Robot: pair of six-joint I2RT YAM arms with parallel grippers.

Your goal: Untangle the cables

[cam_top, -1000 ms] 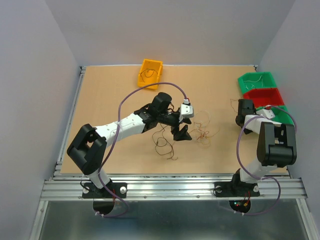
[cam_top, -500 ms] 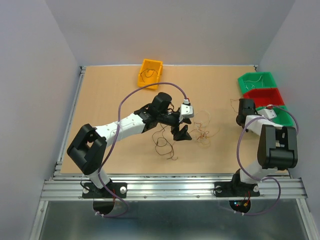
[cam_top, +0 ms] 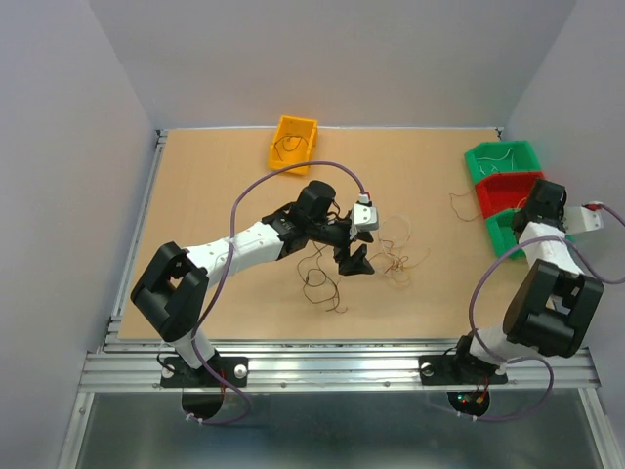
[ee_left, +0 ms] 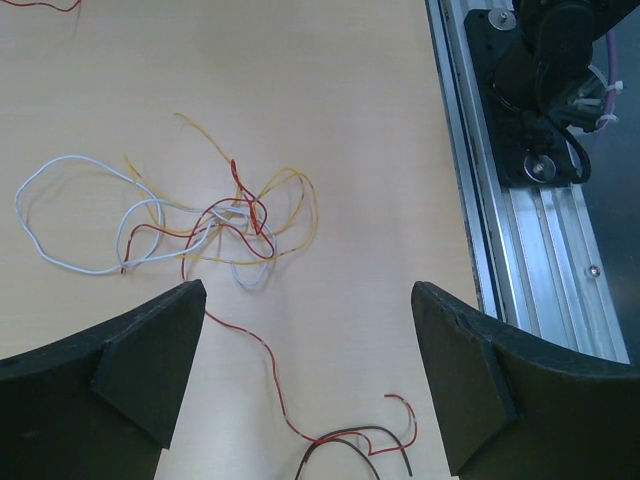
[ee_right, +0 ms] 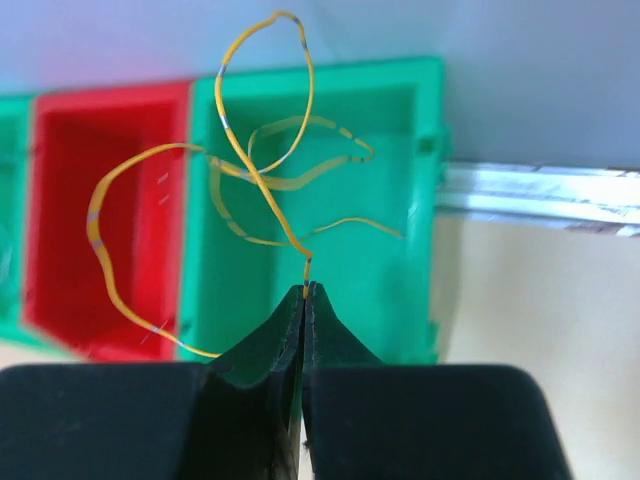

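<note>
A tangle of thin cables (ee_left: pixel 238 214) in red, yellow and white lies on the table, and a red cable (ee_left: pixel 262 345) trails from it toward a dark one (ee_left: pixel 352 433). My left gripper (ee_left: pixel 308 300) hangs open just above them, nothing between its fingers; from above it (cam_top: pixel 357 257) sits beside the tangle (cam_top: pixel 396 260). A dark brown cable (cam_top: pixel 317 279) lies to its left. My right gripper (ee_right: pixel 305 290) is shut on one end of a curly yellow cable (ee_right: pixel 262 185), holding it over the bins at the right edge (cam_top: pixel 536 207).
A green bin (ee_right: pixel 395 200) and a red bin (ee_right: pixel 70 190) lie under the held cable. The far green bin (cam_top: pixel 503 156) holds a wire. An orange bin (cam_top: pixel 293 142) with a wire sits at the back. A loose wire (cam_top: pixel 458 201) lies left of the bins.
My right gripper has shut on the yellow cable, and the arm has swung right from the table to above the bins. The left arm has stayed put.
</note>
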